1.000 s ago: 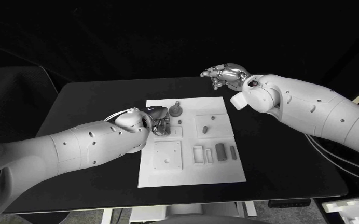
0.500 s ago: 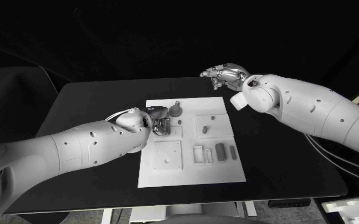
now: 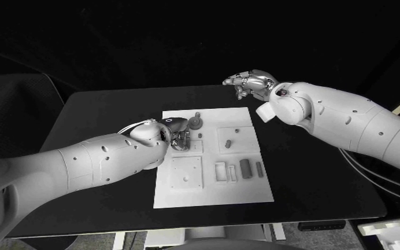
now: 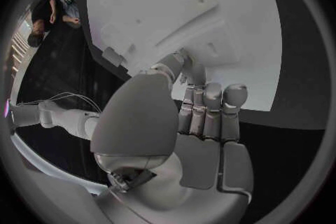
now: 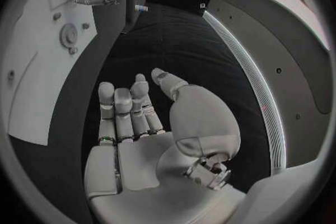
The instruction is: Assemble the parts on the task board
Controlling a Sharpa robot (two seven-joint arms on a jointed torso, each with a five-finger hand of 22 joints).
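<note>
Task board (image 3: 213, 198) lay at frame centre in head view, white plate on black table (image 3: 100, 111). Several grey parts (image 3: 247, 168) sat loose in lower right of board; round part with peg (image 3: 196, 123) stood near upper edge; small piece (image 3: 228, 144) in upper right recess. Judged early stage: most parts looked unassembled. Left hand (image 3: 177, 136) worked at upper left of board, fingers curled down; whether it held part could not be told. Right hand (image 3: 250, 82) hovered off board at upper right, fingers loosely curled, holding nothing.
</note>
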